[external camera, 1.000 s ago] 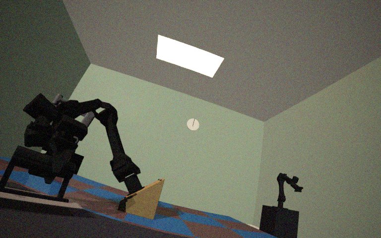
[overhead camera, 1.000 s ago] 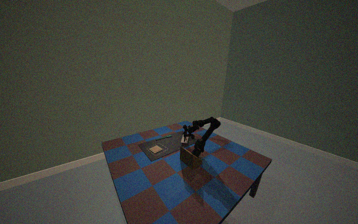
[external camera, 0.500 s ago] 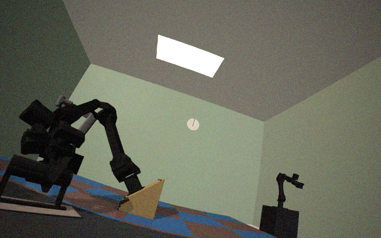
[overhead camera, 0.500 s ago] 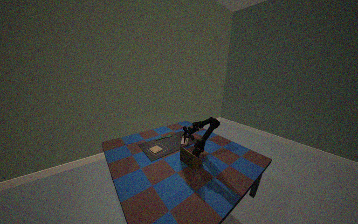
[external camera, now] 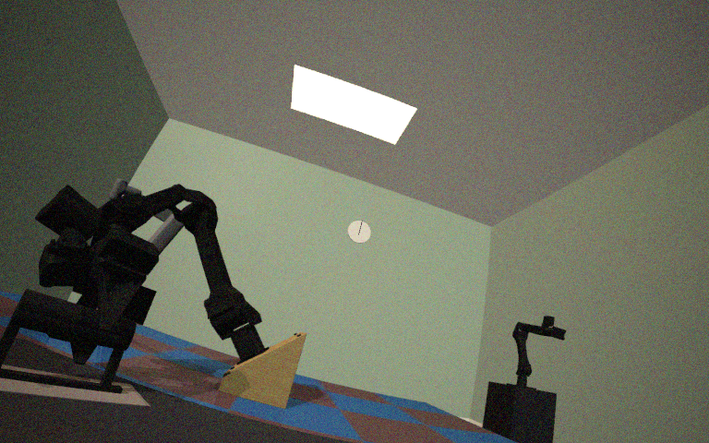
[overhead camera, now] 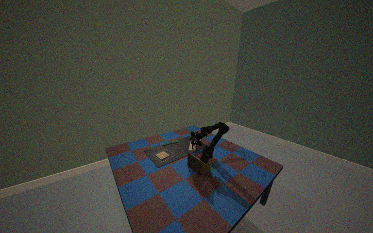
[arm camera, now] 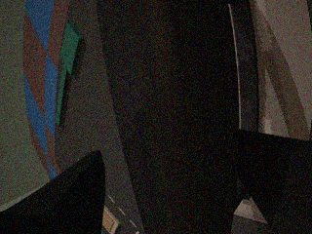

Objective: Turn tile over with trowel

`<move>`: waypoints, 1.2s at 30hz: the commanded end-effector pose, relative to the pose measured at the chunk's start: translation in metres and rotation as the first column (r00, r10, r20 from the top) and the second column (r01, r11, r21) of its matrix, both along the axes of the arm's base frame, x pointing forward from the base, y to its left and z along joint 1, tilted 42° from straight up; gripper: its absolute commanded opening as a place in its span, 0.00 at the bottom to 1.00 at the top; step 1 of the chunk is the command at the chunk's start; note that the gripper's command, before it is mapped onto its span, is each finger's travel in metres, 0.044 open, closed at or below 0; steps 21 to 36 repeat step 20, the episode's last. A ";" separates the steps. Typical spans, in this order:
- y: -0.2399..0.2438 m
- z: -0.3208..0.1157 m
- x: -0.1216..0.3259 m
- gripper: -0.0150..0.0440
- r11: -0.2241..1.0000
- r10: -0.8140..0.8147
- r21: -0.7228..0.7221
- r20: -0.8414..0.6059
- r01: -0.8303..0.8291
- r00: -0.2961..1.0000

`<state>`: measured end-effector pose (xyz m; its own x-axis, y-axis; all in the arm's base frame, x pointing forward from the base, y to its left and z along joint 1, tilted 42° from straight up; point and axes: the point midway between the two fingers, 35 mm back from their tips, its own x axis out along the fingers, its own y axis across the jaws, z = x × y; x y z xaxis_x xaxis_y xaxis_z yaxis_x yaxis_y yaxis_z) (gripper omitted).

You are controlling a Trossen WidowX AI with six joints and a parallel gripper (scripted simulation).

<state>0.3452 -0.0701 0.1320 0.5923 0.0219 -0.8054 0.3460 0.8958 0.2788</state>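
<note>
And here's the slim matte-black arm (overhead camera: 219,138) (external camera: 213,256), chunky block-shaped housings at its joints, a narrow straight link between them! Look, a black box-shaped housing (external camera: 67,212) at the far end, and black, angular gripper fingers, one tapering to a blunt point!

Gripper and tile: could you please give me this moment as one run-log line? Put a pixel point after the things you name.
gripper (overhead camera: 193,145) (external camera: 62,378) (arm camera: 163,148): open | tile (overhead camera: 162,155) (arm camera: 110,220): on mat (overhead camera: 178,149) (arm camera: 88,107), inside dashed outline (overhead camera: 174,155) (arm camera: 118,207) | green tool (overhead camera: 171,142) (arm camera: 70,49): lying by mat's edge | marked side: cannot tell
</note>
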 end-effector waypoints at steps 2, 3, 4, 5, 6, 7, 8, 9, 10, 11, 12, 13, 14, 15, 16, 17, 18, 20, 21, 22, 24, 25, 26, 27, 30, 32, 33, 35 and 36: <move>0.000 0.006 -0.004 0.76 1.000 0.005 0.001 -0.001 -0.005 1.000; -0.001 0.010 -0.007 0.76 1.000 0.004 0.000 -0.001 -0.004 1.000; -0.001 0.015 -0.010 0.76 1.000 0.004 0.000 -0.001 -0.004 1.000; -0.001 0.020 -0.013 0.76 1.000 0.003 0.000 -0.001 -0.003 1.000; -0.001 0.024 -0.016 0.76 1.000 0.003 0.000 -0.001 -0.003 1.000; -0.001 0.029 -0.020 0.76 1.000 0.002 0.000 -0.001 -0.002 1.000; -0.002 0.033 -0.023 0.76 1.000 0.002 0.000 -0.001 -0.002 1.000; -0.002 0.038 -0.026 0.76 1.000 0.001 -0.001 -0.001 -0.001 1.000; -0.002 0.042 -0.030 0.76 1.000 0.001 -0.001 -0.001 -0.001 1.000; -0.001 0.046 -0.033 0.76 1.000 0.000 -0.001 0.000 0.000 1.000; -0.001 0.048 -0.035 0.76 1.000 0.000 -0.001 0.000 0.000 1.000; -0.001 0.049 -0.035 0.76 1.000 0.000 -0.001 0.000 0.000 1.000; -0.001 0.049 -0.035 0.76 1.000 0.000 -0.001 0.000 0.000 1.000; -0.001 0.049 -0.035 0.76 1.000 0.000 -0.001 0.000 0.000 1.000; -0.001 0.049 -0.035 0.76 1.000 0.000 -0.001 0.000 0.000 1.000; 0.001 0.050 -0.037 0.76 1.000 0.000 -0.001 -0.001 0.000 1.000; 0.007 0.054 -0.040 0.76 1.000 0.000 -0.001 -0.002 0.000 1.000; 0.030 0.067 -0.055 0.76 1.000 -0.001 0.000 -0.004 0.001 1.000; 0.030 0.067 -0.055 0.76 1.000 -0.001 0.000 -0.004 0.001 1.000; 0.030 0.067 -0.055 0.76 1.000 -0.001 0.000 -0.004 0.001 1.000; 0.030 0.067 -0.055 0.76 1.000 -0.001 0.000 -0.004 0.001 1.000; 0.030 0.067 -0.055 0.76 1.000 -0.001 0.000 -0.004 0.001 1.000; 0.030 0.067 -0.055 0.76 1.000 -0.001 0.000 -0.004 0.001 1.000; 0.030 0.067 -0.055 0.76 1.000 -0.001 0.000 -0.004 0.001 1.000; 0.030 0.067 -0.055 0.76 1.000 -0.001 0.000 -0.004 0.001 1.000; 0.030 0.067 -0.055 0.76 1.000 -0.001 0.000 -0.004 0.001 1.000; 0.030 0.067 -0.055 0.76 1.000 -0.001 0.000 -0.004 0.001 1.000; 0.030 0.067 -0.055 0.76 1.000 -0.001 0.000 -0.004 0.001 1.000; 0.030 0.067 -0.055 0.76 1.000 -0.001 0.000 -0.004 0.001 1.000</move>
